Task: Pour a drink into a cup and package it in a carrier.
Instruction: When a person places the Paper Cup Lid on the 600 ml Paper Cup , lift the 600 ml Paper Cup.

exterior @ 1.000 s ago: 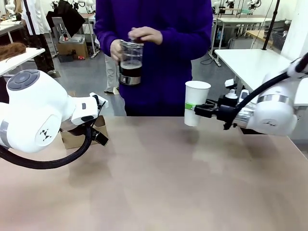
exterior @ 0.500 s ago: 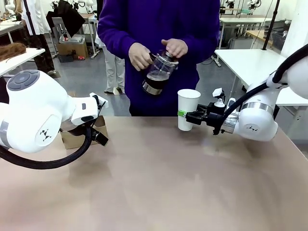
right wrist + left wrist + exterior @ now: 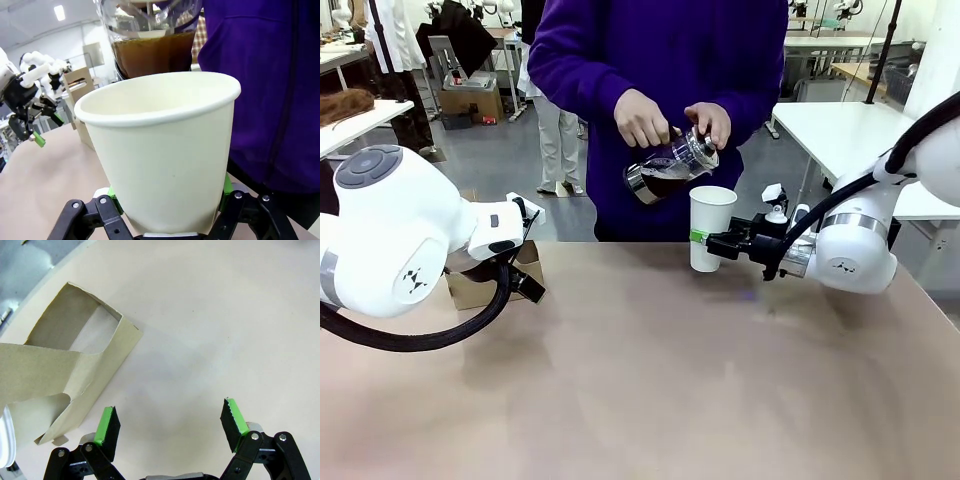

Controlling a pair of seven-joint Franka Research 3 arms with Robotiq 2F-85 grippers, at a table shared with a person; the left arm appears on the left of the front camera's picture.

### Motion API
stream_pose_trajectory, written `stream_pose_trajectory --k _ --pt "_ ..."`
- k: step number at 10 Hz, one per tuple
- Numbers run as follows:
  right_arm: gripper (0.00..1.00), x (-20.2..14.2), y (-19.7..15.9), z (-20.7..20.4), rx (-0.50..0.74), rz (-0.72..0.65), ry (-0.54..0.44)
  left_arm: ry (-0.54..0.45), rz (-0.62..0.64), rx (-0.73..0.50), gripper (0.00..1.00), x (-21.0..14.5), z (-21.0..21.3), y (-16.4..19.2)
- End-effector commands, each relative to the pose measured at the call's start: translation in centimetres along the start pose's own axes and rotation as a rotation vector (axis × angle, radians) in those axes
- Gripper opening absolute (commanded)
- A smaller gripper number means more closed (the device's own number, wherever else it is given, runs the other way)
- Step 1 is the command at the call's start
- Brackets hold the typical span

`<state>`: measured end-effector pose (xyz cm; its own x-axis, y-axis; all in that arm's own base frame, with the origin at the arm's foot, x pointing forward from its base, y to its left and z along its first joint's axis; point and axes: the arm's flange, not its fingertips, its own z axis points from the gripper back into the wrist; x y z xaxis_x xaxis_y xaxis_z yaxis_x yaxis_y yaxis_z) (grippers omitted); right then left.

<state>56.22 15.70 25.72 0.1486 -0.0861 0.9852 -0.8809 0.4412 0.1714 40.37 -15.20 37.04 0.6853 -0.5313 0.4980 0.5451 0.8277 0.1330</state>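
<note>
A tall white paper cup [image 3: 710,226] stands upright near the table's far edge, and my right gripper [image 3: 712,240] is shut on its lower part from the right. In the right wrist view the cup [image 3: 165,150] sits between the green pads [image 3: 113,193]. A person's hands tilt a clear glass jug [image 3: 670,167] of dark brown drink [image 3: 152,52] over the cup's rim. My left gripper [image 3: 170,422] is open over bare table, just right of the brown cardboard carrier [image 3: 65,372]. In the front view the carrier [image 3: 480,287] shows behind my left arm.
The person in a purple top [image 3: 650,60] stands at the far side of the beige table [image 3: 650,380]. My bulky left arm [image 3: 400,240] takes up the table's left side. White tables [image 3: 840,130] stand behind on the right.
The person brought the jug rightward and tipped it over the cup. My right gripper carried the cup left and down a second ago, then held still. The left arm has not moved.
</note>
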Motion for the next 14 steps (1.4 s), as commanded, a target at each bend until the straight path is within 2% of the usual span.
stream_pose_trajectory --k 1,14 --pt "0.80 0.41 0.38 0.06 0.000 0.002 -0.002 -0.001 0.002 -0.002 1.00 -0.02 0.03 0.04" --pt "0.80 0.41 0.38 0.06 0.000 0.002 -0.002 -0.001 0.002 -0.002 1.00 -0.02 0.03 0.04"
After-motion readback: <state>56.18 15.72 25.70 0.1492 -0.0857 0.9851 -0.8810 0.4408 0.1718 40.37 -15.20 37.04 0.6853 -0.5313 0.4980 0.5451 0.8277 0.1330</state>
